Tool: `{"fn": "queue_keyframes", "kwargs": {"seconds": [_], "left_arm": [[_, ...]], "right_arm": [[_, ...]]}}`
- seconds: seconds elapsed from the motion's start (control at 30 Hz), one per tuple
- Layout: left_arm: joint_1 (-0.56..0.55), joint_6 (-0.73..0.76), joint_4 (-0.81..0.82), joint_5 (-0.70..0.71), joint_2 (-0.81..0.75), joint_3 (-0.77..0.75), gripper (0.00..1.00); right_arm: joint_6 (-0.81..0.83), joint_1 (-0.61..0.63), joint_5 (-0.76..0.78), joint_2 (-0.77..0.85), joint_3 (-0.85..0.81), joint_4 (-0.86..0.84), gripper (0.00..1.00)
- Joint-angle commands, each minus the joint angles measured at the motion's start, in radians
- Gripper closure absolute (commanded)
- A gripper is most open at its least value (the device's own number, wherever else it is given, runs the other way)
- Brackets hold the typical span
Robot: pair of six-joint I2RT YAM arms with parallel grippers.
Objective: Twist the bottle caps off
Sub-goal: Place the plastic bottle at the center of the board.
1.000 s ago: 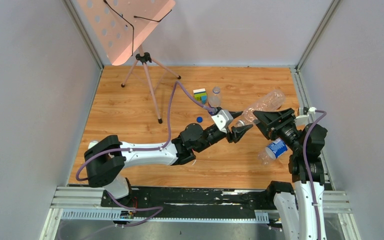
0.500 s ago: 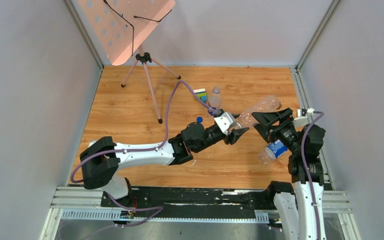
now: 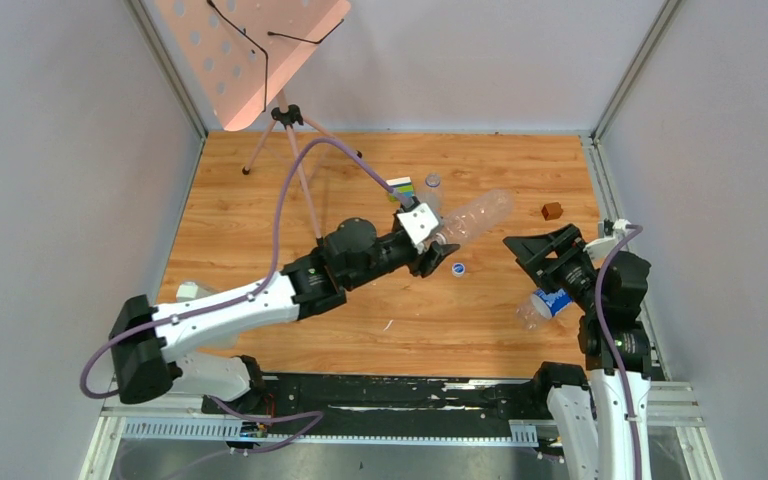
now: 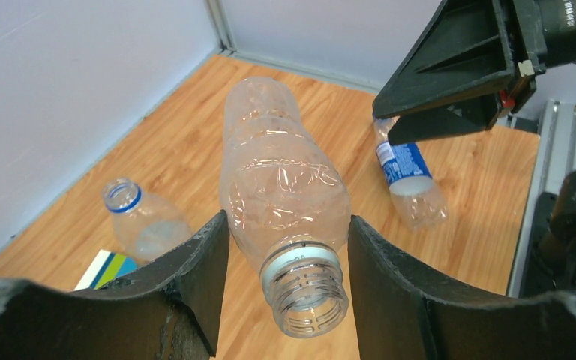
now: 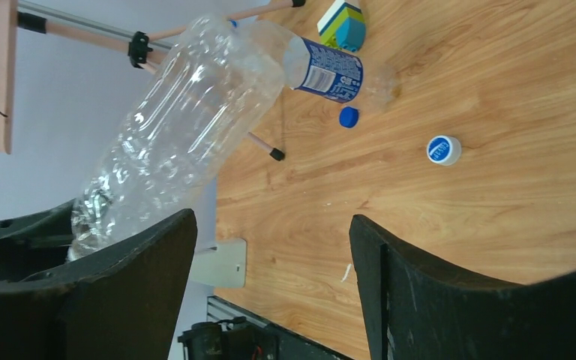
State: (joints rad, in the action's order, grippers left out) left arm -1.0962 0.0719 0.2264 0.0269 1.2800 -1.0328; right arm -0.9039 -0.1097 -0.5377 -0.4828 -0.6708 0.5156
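Wood-grain table (image 3: 260,220): items resting on its surface.
Tripod stand (image 3: 300,170) far left; toy block cluster (image 3: 400,187) just beside uncapped bottle (image 3: 432,186); cap (image 3: 458,268) mid-table; brown cube (image 3: 551,210) far right; labelled bottle (image 3: 546,304) lying near right edge.

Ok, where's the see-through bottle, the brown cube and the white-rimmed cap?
see-through bottle (image 4: 281,187), left wrist view, on its crinkly body.
brown cube (image 3: 552,210), top view, on its top face.
white-rimmed cap (image 5: 443,150), right wrist view, on its blue top.
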Motion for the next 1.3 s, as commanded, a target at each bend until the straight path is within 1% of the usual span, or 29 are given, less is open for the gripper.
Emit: {"fn": "queue_keyframes", "kwargs": {"seconds": [0.0, 0.03, 0.13, 0.17, 0.2, 0.23, 0.27, 0.3, 0.37, 0.47, 0.5, 0.57, 0.67, 0.73, 0.83, 0.93, 1.1, 1.27], "left_arm": [[0.034, 0.038, -0.34, -0.101, -0.097, -0.089, 1.0], [0.038, 0.048, -0.416, -0.108, -0.102, -0.108, 1.0], [0.052, 0.077, -0.552, -0.153, -0.116, -0.147, 1.0], [0.06, 0.096, -0.625, -0.166, -0.115, -0.176, 1.0], [0.064, 0.109, -0.667, -0.21, -0.103, -0.194, 1.0], [0.073, 0.142, -0.757, -0.235, -0.093, -0.234, 1.0], [0.076, 0.159, -0.799, -0.27, -0.069, -0.256, 1.0], [0.082, 0.187, -0.876, -0.281, -0.055, -0.297, 1.0], [0.09, 0.232, -0.971, -0.333, 0.004, -0.353, 1.0], [0.102, 0.302, -1.063, -0.404, 0.056, -0.433, 1.0], [0.107, 0.31, -1.092, -0.434, 0.076, -0.446, 1.0], [0.113, 0.341, -1.131, -0.481, 0.107, -0.485, 1.0], [0.117, 0.376, -1.182, -0.535, 0.15, -0.537, 1.0], [0.117, 0.385, -1.198, -0.561, 0.175, -0.558, 1.0], [0.117, 0.391, -1.213, -0.604, 0.202, -0.577, 1.0], [0.117, 0.392, -1.199, -0.622, 0.205, -0.579, 1.0], [0.117, 0.392, -1.188, -0.641, 0.2, -0.582, 1.0], [0.117, 0.383, -1.181, -0.661, 0.2, -0.578, 1.0]], "right_arm": [[0.109, 0.004, 0.025, 0.03, -0.041, 0.029, 0.25], [0.141, 0.004, 0.009, 0.036, -0.046, 0.008, 0.25], [0.26, 0.004, -0.048, 0.044, -0.081, -0.05, 0.24], [0.316, 0.004, -0.089, 0.042, -0.099, -0.07, 0.24], [0.365, 0.004, -0.132, 0.036, -0.118, -0.093, 0.23], [0.443, 0.004, -0.207, 0.03, -0.128, -0.117, 0.22], [0.498, 0.004, -0.268, 0.018, -0.139, -0.131, 0.22], [0.548, 0.004, -0.318, 0.003, -0.154, -0.135, 0.22], [0.66, 0.005, -0.413, -0.027, -0.183, -0.121, 0.23], [0.827, 0.021, -0.485, -0.057, -0.198, -0.064, 0.23], [0.878, 0.04, -0.484, -0.064, -0.206, -0.039, 0.23], [0.934, 0.097, -0.459, -0.066, -0.203, -0.027, 0.23], [1.01, 0.203, -0.469, -0.086, -0.192, 0.004, 0.24], [1.048, 0.262, -0.457, -0.106, -0.184, 0.029, 0.24], [1.067, 0.365, -0.407, -0.142, -0.17, 0.022, 0.25], [1.079, 0.472, -0.387, -0.171, -0.143, -0.02, 0.25], [1.09, 0.672, -0.245, -0.234, -0.113, -0.1, 0.24], [1.109, 0.786, -0.176, -0.301, -0.084, -0.196, 0.24]]}}
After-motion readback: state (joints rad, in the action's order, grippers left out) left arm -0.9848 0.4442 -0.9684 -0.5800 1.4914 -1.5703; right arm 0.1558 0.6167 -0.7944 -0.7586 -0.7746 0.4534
